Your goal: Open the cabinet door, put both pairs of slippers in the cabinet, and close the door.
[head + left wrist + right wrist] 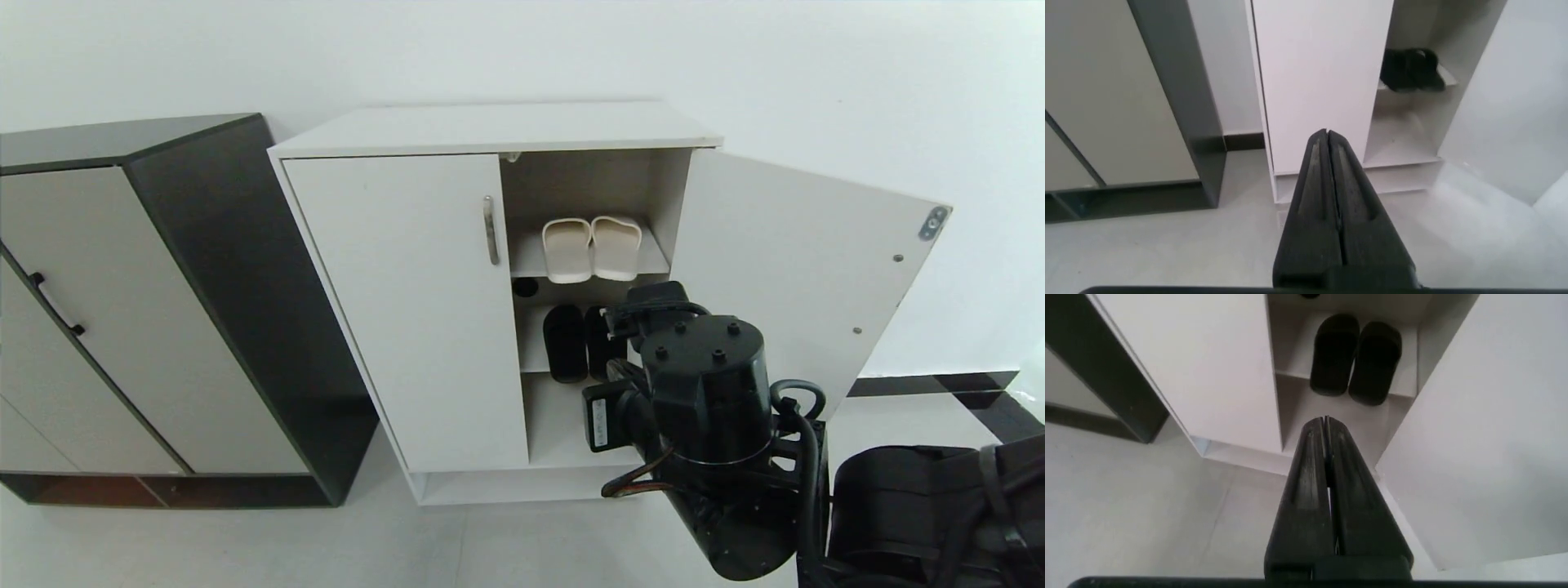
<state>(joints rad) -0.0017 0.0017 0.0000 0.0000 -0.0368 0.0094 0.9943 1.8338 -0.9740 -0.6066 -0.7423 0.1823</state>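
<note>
With white slippers (pixel 592 247) on the top shelf (pixel 655 263), black slippers (pixel 1355 358) on the one below, and left tool (pixel 1328 140) and right tool (pixel 1327 426) both clamped shut and empty, the wide-open door (pixel 804 269) could be shoved wider, or glance off the right tool, if pushed from its inner face.

Plain white painted wall (pixel 816 73) across the back, evenly lit. Pale grey smooth floor (pixel 204 547) w/ a slight sheen. On the L stands a dark-grey side cabinet w/ beige door fronts (pixel 237 310), back to the wall. It has a slim black bar handle (pixel 55 304) on one front and an open low recess (pixel 98 490) along its base. Black skirting strip (pixel 931 384) at the wall foot on the R.
</note>
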